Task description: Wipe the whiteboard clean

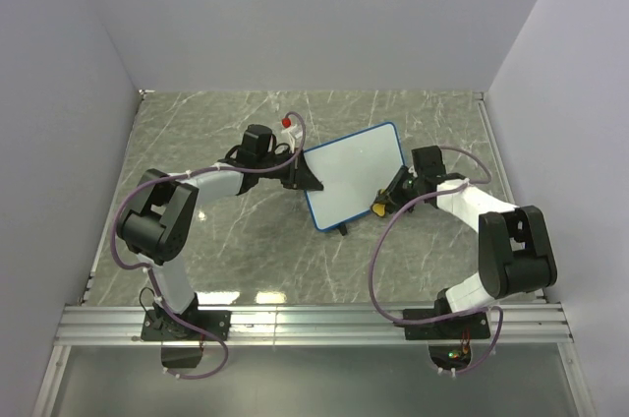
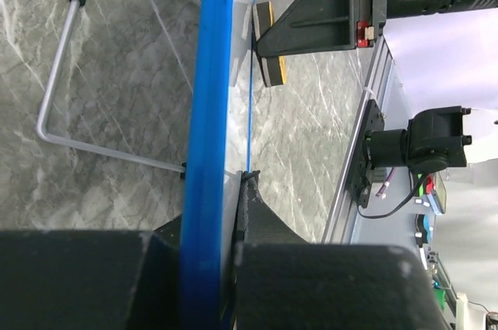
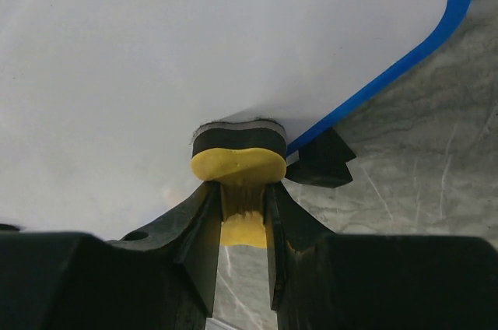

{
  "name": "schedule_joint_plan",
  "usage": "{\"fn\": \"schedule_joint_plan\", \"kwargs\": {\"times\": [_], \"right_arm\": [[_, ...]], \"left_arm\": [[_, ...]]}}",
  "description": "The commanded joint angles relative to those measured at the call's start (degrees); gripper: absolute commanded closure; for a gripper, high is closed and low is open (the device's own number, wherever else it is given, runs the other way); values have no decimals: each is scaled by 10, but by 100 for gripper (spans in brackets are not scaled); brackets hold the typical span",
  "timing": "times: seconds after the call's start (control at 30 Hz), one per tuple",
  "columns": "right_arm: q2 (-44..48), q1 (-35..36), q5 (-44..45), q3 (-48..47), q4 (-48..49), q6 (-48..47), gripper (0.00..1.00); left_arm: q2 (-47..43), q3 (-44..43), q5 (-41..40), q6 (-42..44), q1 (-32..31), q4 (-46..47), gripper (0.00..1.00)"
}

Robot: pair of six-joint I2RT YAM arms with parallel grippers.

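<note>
The whiteboard point(image 1: 354, 174), white with a blue rim, is held tilted in the middle of the table. My left gripper point(image 1: 303, 177) is shut on its left edge; in the left wrist view the blue rim point(image 2: 208, 112) runs between the fingers. My right gripper point(image 1: 385, 199) is shut on a yellow eraser block point(image 3: 238, 168) with a dark felt face, pressed against the board's white surface point(image 3: 194, 50) near its lower right corner. The eraser also shows in the left wrist view point(image 2: 268, 43). The board's face looks clean in the views.
A small red part sits on the left gripper. A black clip foot point(image 3: 320, 161) sits under the board's corner. The board's wire stand point(image 2: 62, 89) shows behind it. The metal rail point(image 1: 314, 324) runs along the near edge.
</note>
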State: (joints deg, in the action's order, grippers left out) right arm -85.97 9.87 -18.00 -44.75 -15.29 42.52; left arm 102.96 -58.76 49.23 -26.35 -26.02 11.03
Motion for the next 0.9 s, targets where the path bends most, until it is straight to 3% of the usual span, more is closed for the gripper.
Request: {"fn": "schedule_joint_plan", "kwargs": {"times": [0.0, 0.33, 0.43, 0.53, 0.87], "right_arm": [[11, 6, 19, -23, -10, -2, 100], [-2, 7, 21, -160, -50, -11, 100], [-17, 6, 20, -195, -61, -17, 100], [-27, 6, 19, -208, -60, -16, 100], [-58, 40, 8, -191, -31, 6, 100]], "left_arm": [[11, 22, -45, 60, -12, -134, 100], [-2, 8, -52, 66, -12, -158, 100], [-11, 8, -58, 66, -12, -161, 82], [-15, 7, -66, 69, -12, -168, 72], [-26, 29, -73, 53, -12, -147, 75]]}}
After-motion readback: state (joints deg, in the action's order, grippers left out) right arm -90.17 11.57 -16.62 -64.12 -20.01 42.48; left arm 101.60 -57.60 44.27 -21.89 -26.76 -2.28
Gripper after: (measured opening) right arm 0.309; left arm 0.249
